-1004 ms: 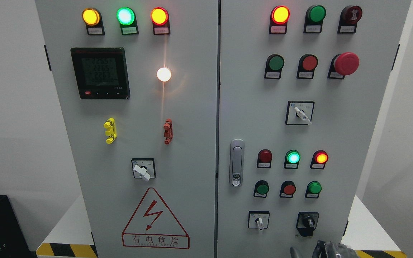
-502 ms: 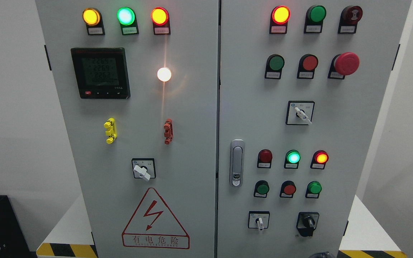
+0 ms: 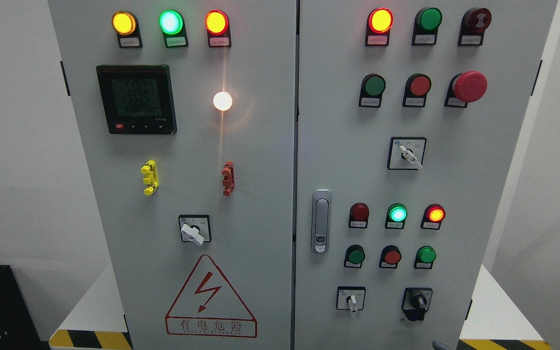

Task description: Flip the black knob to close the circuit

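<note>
The black knob (image 3: 417, 302) sits at the lower right of the grey cabinet's right door (image 3: 455, 194), its handle standing nearly upright with a slight lean. Only a small grey sliver of my right hand (image 3: 439, 345) shows at the bottom edge, below and slightly right of the knob and apart from it. Too little of the hand shows to tell how it is held. My left hand is out of view.
A white selector switch (image 3: 352, 301) sits left of the knob. Green and red push buttons (image 3: 392, 256) and lit lamps (image 3: 397, 214) lie above it. A door latch (image 3: 321, 221) is at the centre seam, and a red mushroom stop button (image 3: 469, 86) is higher up.
My right hand has dropped down out of the picture; a second ago its dark fingers showed below the knob, now only a sliver remains. The knob has not moved.
</note>
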`<state>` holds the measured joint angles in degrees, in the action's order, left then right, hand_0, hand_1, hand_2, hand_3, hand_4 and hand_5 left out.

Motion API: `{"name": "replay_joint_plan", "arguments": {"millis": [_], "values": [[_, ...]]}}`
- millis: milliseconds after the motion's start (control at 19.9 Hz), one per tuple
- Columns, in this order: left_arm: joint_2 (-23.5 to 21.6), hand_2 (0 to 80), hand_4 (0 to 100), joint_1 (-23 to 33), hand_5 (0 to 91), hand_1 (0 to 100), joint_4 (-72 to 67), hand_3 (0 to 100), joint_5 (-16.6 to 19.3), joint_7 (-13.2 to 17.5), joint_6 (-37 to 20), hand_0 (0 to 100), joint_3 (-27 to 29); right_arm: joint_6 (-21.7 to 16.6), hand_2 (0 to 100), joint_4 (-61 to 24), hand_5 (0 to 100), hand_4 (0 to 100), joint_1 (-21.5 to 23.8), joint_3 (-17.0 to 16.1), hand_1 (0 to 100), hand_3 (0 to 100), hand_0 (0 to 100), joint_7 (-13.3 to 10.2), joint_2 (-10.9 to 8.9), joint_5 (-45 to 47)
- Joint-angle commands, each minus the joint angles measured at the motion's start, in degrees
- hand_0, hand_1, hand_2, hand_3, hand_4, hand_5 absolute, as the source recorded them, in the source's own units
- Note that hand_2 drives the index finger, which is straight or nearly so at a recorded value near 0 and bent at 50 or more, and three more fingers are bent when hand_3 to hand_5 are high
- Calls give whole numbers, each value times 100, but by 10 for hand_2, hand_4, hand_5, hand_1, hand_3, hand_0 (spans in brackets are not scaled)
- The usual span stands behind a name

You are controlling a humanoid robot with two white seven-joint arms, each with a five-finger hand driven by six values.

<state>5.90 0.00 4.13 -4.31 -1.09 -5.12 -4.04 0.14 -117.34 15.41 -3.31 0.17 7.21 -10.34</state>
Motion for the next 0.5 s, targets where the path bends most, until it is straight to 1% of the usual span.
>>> {"name": "replay_joint_plan", "arguments": {"millis": [0,201,452], "values": [[-1,0,0,35,0,556,0,0,1,-5,2,120,0,-155,3,-263,45,73,331,164,0,115,0,18,-27,681],[7,0,0,35,0,556,0,0,1,-5,2,120,0,-164,0,-263,11,54,340,172,0,88,0,35,-18,805],[-1,0,0,35,0,556,0,0,1,-5,2,120,0,-155,0,-263,0,49,349,260,0,72,0,35,-18,831]]}}
